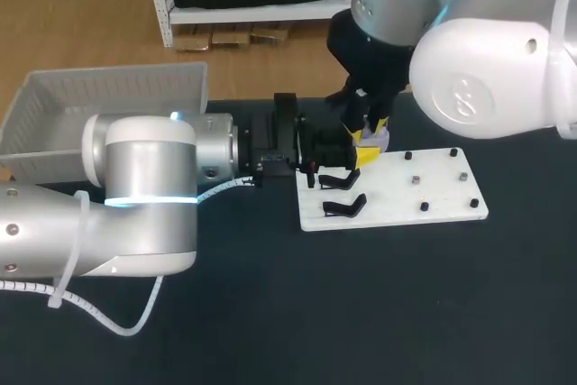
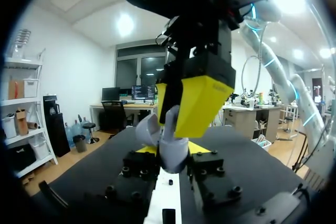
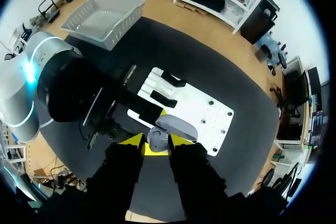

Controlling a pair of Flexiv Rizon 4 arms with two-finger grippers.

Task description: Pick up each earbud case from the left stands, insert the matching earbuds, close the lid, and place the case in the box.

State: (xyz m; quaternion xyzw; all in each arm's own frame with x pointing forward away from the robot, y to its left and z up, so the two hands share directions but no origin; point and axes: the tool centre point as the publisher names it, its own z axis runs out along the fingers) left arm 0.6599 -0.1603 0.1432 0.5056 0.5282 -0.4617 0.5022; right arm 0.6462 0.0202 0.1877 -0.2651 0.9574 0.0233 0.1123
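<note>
The earbud case, pale grey with its lid standing open, is held in the air just above the left end of the white board, close to the two black stands.

My left fingers reach in level from the side. They are clamped on the lower half of the case, a yellow tip against each flank.

My right fingers come down on it from above, with a yellow tip on either side of the case. They are pressing it, not only straddling it.

Both stands carry nothing. The right half of the board holds a scatter of small dark pegs.

The board lies flat on the dark counter, and my left arm stretches across the counter's left side.

Farthest off, at the far left, sits the pale plastic basket, well apart from the board. I can see nothing in it.
</note>
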